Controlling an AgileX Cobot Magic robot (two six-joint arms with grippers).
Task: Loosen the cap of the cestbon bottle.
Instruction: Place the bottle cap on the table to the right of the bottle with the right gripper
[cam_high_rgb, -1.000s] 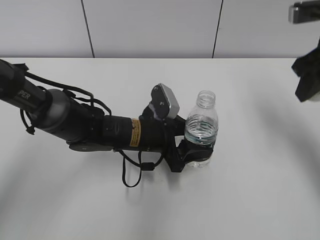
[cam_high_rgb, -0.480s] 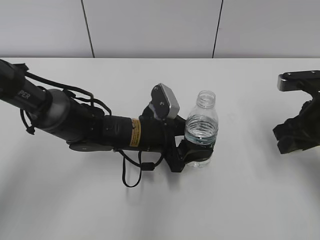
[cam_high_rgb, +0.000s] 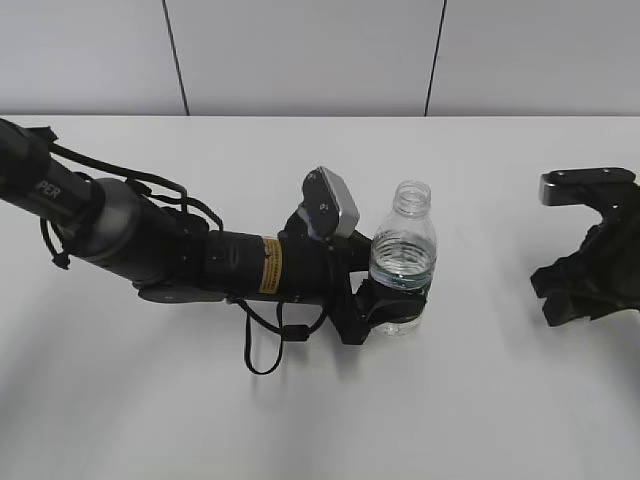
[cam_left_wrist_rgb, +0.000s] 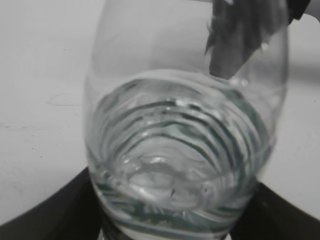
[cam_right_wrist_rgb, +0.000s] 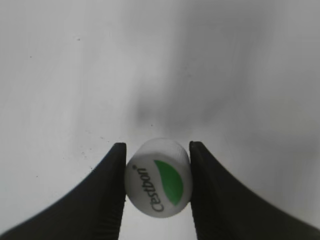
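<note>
The cestbon bottle (cam_high_rgb: 403, 262) stands upright on the white table with its mouth open and no cap on it. It fills the left wrist view (cam_left_wrist_rgb: 185, 150), clear with water in it and no label. My left gripper (cam_high_rgb: 390, 312) is shut on the bottle's lower body. My right gripper (cam_right_wrist_rgb: 157, 175) is shut on the cap (cam_right_wrist_rgb: 159, 177), white with a green mark and "Cestbon" lettering, held just above the table. In the exterior view the right gripper (cam_high_rgb: 585, 285) is low at the right edge, far from the bottle; the cap is hidden there.
The left arm (cam_high_rgb: 150, 245) lies across the table (cam_high_rgb: 300, 420) from the left with a loose black cable loop (cam_high_rgb: 265, 345). A grey panelled wall (cam_high_rgb: 300, 50) stands behind the table's far edge.
My right gripper has come down from the upper right corner to just above the table at the right. The left gripper and bottle have not moved.
</note>
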